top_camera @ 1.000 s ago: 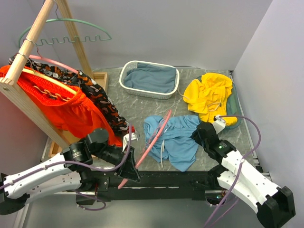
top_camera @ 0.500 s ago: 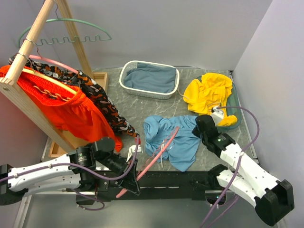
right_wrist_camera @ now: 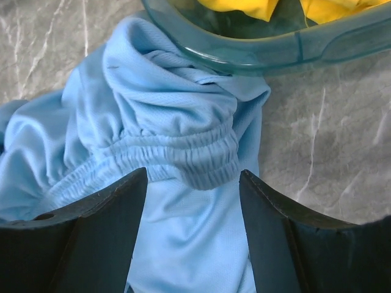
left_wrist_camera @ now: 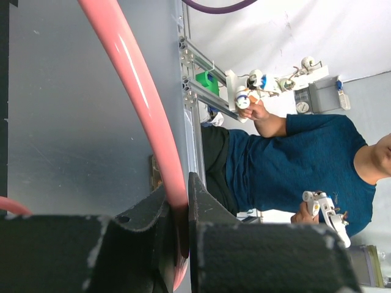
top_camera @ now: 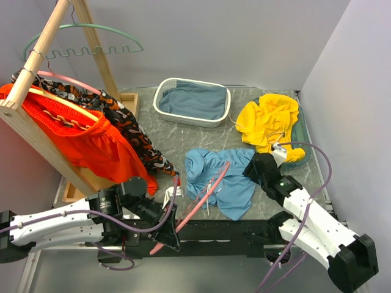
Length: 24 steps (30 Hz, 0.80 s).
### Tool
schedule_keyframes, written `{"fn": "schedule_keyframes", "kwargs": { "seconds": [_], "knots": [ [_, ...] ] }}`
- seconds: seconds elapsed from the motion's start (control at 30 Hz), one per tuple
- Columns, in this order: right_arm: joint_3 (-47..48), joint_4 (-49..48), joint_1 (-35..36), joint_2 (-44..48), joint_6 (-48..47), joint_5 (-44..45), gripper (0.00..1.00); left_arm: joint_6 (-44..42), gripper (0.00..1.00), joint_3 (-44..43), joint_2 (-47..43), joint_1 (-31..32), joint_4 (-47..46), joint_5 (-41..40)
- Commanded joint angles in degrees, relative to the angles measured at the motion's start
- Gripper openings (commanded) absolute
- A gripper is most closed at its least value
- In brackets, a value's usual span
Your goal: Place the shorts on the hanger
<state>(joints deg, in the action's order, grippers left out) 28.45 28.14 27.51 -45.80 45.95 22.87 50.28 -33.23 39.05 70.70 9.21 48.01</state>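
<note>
The light blue shorts lie crumpled on the marble table top, with the gathered waistband toward the right. The pink hanger slants over the left part of the shorts, its far end in the air above the fabric. My left gripper is at the table's near edge, shut on the hanger's lower end. My right gripper hovers at the right edge of the shorts. Its jaws stand open on either side of the waistband fold, with nothing gripped between them.
A teal tub holding a yellow garment sits just behind the right gripper. A white basket stands at the back. At the left, a wooden rack carries orange shorts, a patterned garment and a green hanger.
The left arm has drawn back toward the near edge and the hanger's far end has shifted slightly over the shorts. The right gripper has shifted slightly at the waistband.
</note>
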Motion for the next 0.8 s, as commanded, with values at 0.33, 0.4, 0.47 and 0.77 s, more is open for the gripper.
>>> {"fn": "schedule_keyframes", "kwargs": {
  "seconds": [0.33, 0.4, 0.47, 0.77],
  "knots": [
    [-0.9, -10.5, -4.2, -5.4, -3.5, 1.5, 0.44, -1.2, 0.01, 1.3, -3.9, 0.3, -4.5, 1.1],
    [0.9, -10.1, -4.2, -6.3, -3.9, 0.2, 0.14, -0.7, 0.01, 2.1, -4.1, 0.4, -6.0, 1.5],
    [3.5, -8.7, -4.1, -6.5, -4.1, -1.6, 0.0, -0.6, 0.01, 2.9, -4.2, 0.5, -6.6, 1.5],
    [15.6, -0.1, -3.6, -7.2, -0.3, -11.4, 0.0, -1.7, 0.01, 3.6, -2.9, 2.1, -8.8, 1.5]
  ]
}}
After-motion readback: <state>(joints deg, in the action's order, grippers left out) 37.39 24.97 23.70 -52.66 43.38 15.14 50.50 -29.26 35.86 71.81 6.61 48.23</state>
